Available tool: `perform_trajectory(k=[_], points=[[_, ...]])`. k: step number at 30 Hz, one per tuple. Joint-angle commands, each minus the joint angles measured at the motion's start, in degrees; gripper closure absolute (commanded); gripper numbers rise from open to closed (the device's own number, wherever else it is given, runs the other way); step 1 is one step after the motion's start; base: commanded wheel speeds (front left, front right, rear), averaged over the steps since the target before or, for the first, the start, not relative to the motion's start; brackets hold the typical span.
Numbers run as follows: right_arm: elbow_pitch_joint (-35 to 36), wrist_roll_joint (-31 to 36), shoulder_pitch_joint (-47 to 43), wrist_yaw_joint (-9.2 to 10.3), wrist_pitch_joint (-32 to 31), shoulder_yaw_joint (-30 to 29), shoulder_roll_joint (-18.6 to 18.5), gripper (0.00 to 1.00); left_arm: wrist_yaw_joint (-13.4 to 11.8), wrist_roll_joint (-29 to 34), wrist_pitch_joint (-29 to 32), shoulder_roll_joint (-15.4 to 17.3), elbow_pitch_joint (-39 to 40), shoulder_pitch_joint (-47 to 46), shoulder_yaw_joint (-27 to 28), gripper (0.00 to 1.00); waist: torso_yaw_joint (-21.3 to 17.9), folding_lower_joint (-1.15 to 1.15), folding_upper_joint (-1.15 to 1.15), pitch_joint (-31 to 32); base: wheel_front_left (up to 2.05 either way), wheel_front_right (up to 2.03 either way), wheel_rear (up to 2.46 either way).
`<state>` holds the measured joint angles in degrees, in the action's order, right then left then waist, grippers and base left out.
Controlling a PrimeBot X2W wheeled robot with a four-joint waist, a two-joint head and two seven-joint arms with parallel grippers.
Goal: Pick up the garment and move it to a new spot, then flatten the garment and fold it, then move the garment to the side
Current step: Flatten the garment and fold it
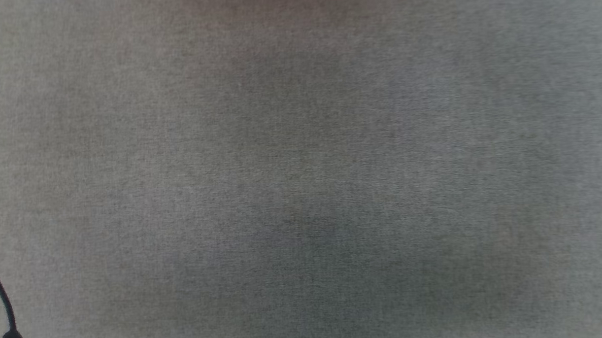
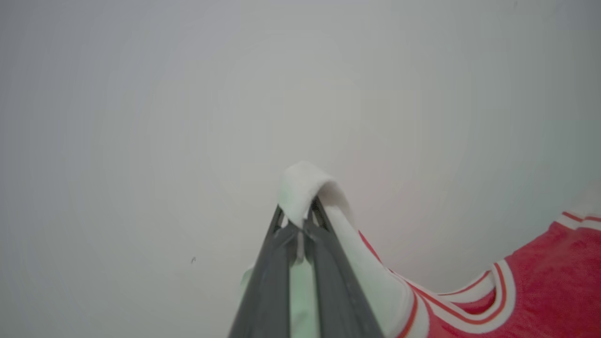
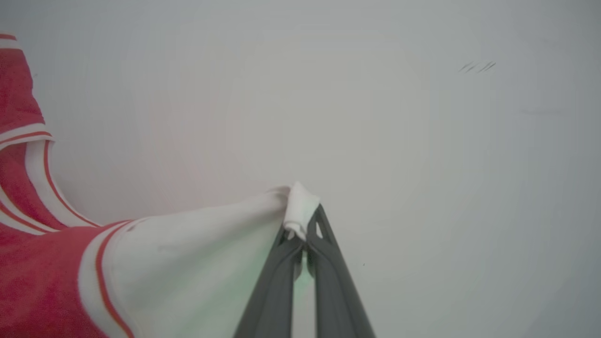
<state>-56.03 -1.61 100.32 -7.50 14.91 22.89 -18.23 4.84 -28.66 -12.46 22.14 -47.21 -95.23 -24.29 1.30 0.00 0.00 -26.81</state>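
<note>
In the left wrist view the garment shows as red cloth with white, red-striped trim at the lower right. A white sleeve runs up from it to my left gripper, which is shut on a fold of that sleeve. In the right wrist view the garment lies red at the left, and its other white sleeve stretches across to my right gripper, shut on the sleeve's end. The lettering is hidden.
Behind both grippers is a plain pale surface with a few faint dark marks. The head view looks onto a grey woven surface, with a black cable at its lower left edge.
</note>
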Motion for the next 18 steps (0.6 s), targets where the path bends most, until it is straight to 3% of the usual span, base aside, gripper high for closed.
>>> perform_trajectory(k=[1, 8, 14, 18], points=[[0.2, 1.1, -2.8, 0.02, 0.3, 0.0, 0.3, 1.00, 0.7, 0.2, -0.9, 0.2, -1.2, 1.4, -0.7, 1.00, 1.0, 0.00, 0.00, -1.2, 0.00, 0.00, 0.00], [-0.6, -1.5, -12.1, 0.02, 0.3, 0.5, 1.2, 1.00, 2.3, -2.1, -0.8, 0.2, -7.7, 8.6, -3.2, 1.00, 2.0, 0.00, 0.00, -0.2, 0.00, 0.00, 0.00], [-2.2, -14.4, -22.5, 0.02, -4.1, 5.3, 3.0, 1.00, 2.6, -6.5, 8.0, 0.1, -11.6, 17.8, -6.7, 1.00, 2.7, 0.00, 0.00, 2.1, 0.00, 0.00, 0.00], [3.3, -25.1, -31.3, 0.02, -10.5, 9.6, 1.4, 1.00, 2.6, -10.8, 15.1, 0.1, -10.9, 24.5, -7.5, 1.00, 2.9, 0.00, 0.00, 4.1, 0.00, 0.00, 0.00]])
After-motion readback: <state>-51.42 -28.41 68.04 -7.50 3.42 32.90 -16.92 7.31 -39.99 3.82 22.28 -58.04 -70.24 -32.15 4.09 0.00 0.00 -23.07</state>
